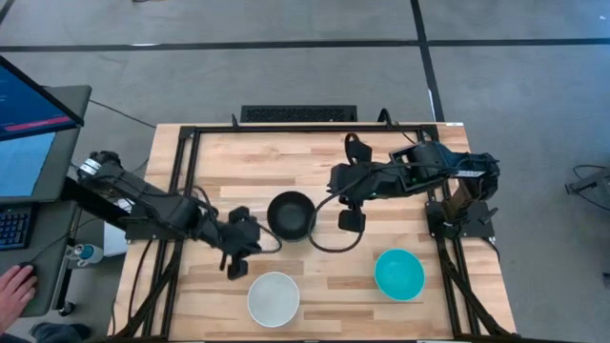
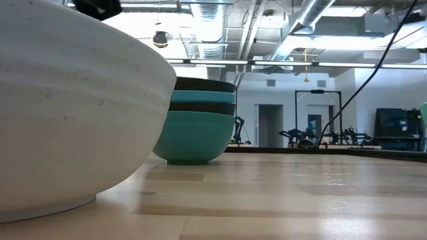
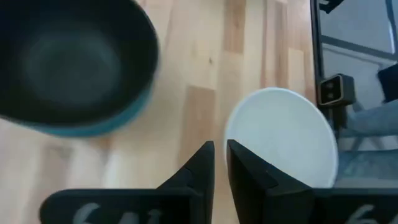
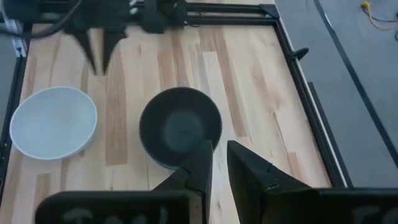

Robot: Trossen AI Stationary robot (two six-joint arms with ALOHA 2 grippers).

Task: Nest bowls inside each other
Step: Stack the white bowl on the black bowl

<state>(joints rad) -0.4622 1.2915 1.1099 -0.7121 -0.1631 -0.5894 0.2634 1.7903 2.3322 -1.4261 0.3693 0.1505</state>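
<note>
A stack of nested bowls [image 1: 291, 214] stands mid-table with a black one on top; the low view shows the stack [image 2: 197, 120] with cyan, dark and teal bowls under it. A white bowl [image 1: 274, 298] rests on its base near the near edge, and a cyan bowl [image 1: 398, 273] sits alone toward the right. My left gripper [image 1: 233, 269] hovers shut between the stack and the white bowl [image 3: 286, 137]. My right gripper [image 1: 350, 222] hangs slightly open just right of the stack [image 4: 180, 127], above the table.
A black metal frame [image 1: 186, 162] borders the wooden table top. A dark cable [image 1: 329, 243] loops over the table between the stack and the right gripper. Bare wood lies along the far side. A person's hand [image 1: 11, 286] and a monitor sit off the table's left.
</note>
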